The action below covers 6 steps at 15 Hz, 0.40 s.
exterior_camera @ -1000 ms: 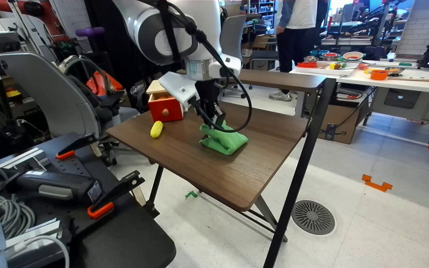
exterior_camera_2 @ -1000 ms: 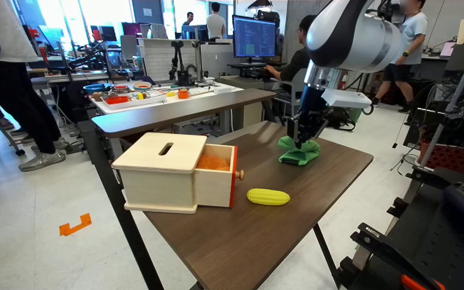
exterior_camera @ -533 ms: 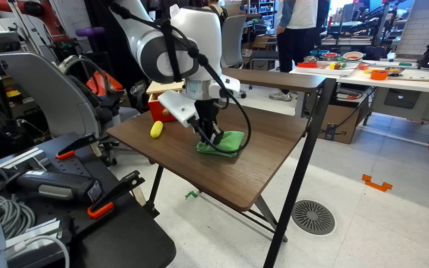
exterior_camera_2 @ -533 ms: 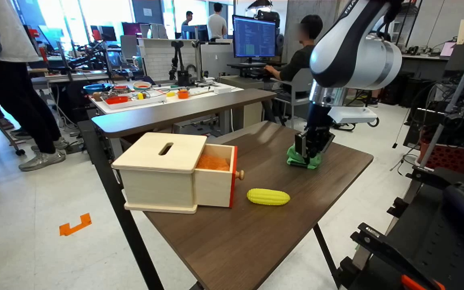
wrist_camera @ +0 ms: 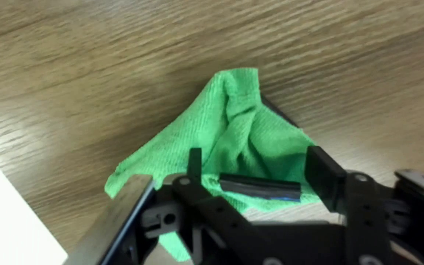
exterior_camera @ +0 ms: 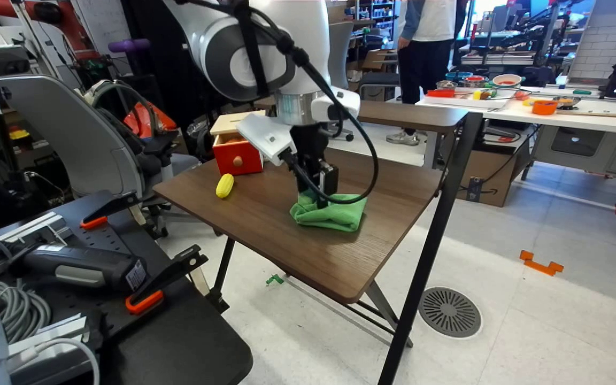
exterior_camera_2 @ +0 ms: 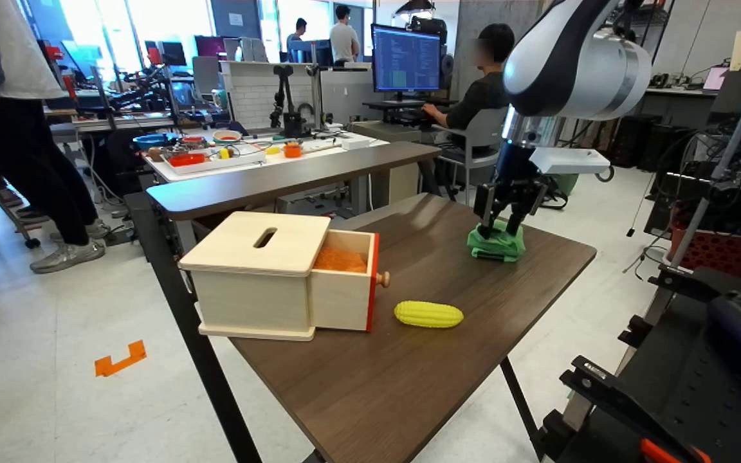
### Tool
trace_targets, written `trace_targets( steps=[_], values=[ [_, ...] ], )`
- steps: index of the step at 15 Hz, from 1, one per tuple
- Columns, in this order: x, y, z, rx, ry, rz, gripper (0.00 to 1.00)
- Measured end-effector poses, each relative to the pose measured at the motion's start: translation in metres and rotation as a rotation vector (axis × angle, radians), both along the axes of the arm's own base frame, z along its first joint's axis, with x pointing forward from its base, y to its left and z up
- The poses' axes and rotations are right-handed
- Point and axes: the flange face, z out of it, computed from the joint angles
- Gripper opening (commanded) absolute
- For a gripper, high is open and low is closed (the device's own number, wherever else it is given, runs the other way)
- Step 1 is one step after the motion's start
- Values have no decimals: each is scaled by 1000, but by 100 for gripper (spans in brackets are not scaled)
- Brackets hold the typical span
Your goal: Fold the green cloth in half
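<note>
The green cloth (wrist_camera: 186, 140) lies bunched on the table, with folds rising in the middle and one corner sticking out at the top in the wrist view. In both exterior views the cloth (exterior_camera: 335, 214) (exterior_camera_2: 498, 244) makes a low, rumpled, folded heap. A black strip (wrist_camera: 260, 187) shows at the cloth's edge between my fingers, and a dark edge peeks out beneath the cloth. My gripper (wrist_camera: 255, 162) stands open directly over the heap, its two fingers (exterior_camera_2: 485, 226) well apart. The fingertips are at or just over the fabric; whether they touch it I cannot tell.
A wooden box (exterior_camera_2: 255, 276) with a pulled-out, red-fronted drawer (exterior_camera: 237, 158) stands on the brown table (exterior_camera_2: 370, 379). Near it lies a yellow corn-shaped object (exterior_camera_2: 428, 314). A raised shelf (exterior_camera_2: 293, 177) runs along one side of the table.
The gripper came down with the cloth, then rose slightly and its jaws spread apart. The cloth has shifted somewhat, to the right in both exterior views. The box and corn stayed put.
</note>
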Motion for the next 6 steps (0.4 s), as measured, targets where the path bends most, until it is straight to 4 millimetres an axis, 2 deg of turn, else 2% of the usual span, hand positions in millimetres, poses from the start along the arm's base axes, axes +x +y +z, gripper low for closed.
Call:
trace_targets(
  steps=[4, 6],
  values=[
    [9, -12, 67, -4, -50, -32, 100],
    [8, -15, 91, 3, -49, -45, 100]
  ],
)
